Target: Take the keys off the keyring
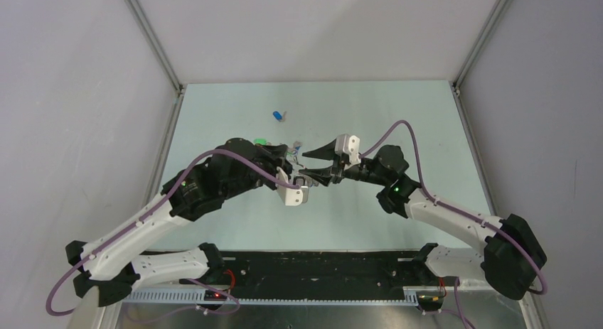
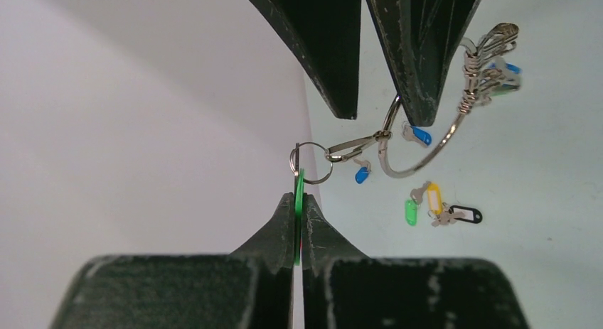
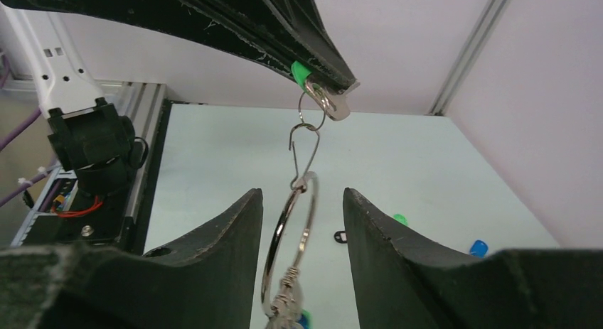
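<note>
My left gripper (image 2: 299,201) is shut on a green-capped key (image 2: 299,183), seen edge-on. A small silver ring (image 2: 311,163) and a hook clip (image 2: 352,148) link that key to the large silver keyring (image 2: 409,174), which hangs in the air. Bunched empty metal clips hang on the keyring's far side. My right gripper (image 3: 302,194) is open with its fingers either side of the keyring (image 3: 274,251), not pinching it. In the top view both grippers (image 1: 303,165) meet above the table's middle.
Loose on the table lie three blue-capped keys (image 2: 362,175) (image 2: 421,136), two green-capped keys (image 2: 410,211), and a yellow-capped key (image 2: 434,198) with a dark tag (image 2: 466,214). White walls enclose the table (image 1: 398,123) on the left, back and right.
</note>
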{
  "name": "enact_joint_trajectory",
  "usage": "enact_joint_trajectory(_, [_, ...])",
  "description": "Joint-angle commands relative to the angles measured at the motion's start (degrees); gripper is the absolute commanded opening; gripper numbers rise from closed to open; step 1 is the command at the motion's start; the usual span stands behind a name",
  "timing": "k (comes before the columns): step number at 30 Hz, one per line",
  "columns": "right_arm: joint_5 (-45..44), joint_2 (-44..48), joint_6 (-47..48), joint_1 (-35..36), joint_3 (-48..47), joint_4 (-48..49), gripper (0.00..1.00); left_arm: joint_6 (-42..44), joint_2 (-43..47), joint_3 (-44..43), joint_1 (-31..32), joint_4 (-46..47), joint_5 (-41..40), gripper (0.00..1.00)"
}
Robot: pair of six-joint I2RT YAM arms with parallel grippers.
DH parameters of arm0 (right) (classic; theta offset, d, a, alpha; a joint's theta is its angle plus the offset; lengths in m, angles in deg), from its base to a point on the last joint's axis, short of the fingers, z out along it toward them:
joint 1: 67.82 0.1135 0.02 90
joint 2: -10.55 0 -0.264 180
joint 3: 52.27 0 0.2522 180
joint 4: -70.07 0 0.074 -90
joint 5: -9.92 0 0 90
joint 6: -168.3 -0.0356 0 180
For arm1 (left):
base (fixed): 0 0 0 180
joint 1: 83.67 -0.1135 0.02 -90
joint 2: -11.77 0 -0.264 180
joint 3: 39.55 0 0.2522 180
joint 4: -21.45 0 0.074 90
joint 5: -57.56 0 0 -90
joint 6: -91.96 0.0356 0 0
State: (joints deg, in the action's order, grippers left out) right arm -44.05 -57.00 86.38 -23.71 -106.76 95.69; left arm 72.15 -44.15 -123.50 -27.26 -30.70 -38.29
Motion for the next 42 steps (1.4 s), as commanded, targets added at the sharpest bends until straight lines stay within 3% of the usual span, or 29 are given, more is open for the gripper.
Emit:
enact_joint_trajectory(1, [2.74,-1.31,-1.57,0.35,-3.08,3.75,0.49,2.93,1.07,-1.31,0.71,1.66,-0.18,0.0])
enact_joint_trajectory(22, [4.34,-4.81,-5.41,0.96,-5.28,8.81,0.38,3.94,0.58,-1.98,1.52,2.34,0.53,0.0])
enact_joint_trajectory(42, [7.13,-5.77,-5.61,0.89,-5.32,7.85,0.46,5.56,2.13,-1.71,2.05,2.88,1.84,0.0])
